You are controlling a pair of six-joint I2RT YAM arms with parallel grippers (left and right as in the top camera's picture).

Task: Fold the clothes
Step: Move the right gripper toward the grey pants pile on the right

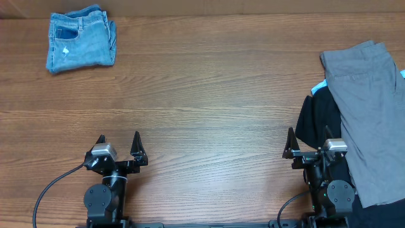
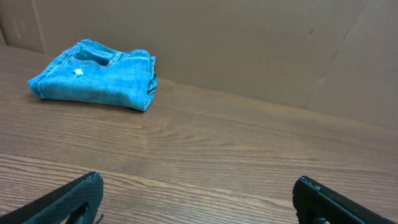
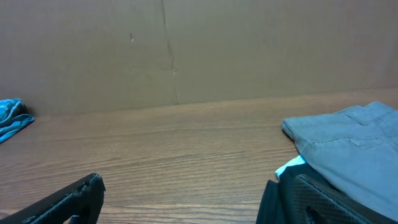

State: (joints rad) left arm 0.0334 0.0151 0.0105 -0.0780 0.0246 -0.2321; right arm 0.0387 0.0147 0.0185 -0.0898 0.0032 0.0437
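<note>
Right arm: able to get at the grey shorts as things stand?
Probably yes. The right gripper is open and empty, and the grey shorts lie just beside it with nothing on top of them. A black garment lies under their near edge, so the gripper might snag that too.

The middle of the counter (image 1: 209,95) is bare wood, so either of my tools can sweep across it freely. My left tool (image 1: 119,137), jaws wide, has clear room ahead as far as the folded blue denim shorts (image 1: 81,39) in the far left corner. My right tool (image 1: 309,132), also wide, is crowded. A black garment (image 1: 319,120) lies right at its right finger, with the grey shorts (image 1: 367,107) heaped over it along the right edge. A cardboard wall (image 2: 249,43) closes the far side.
</note>
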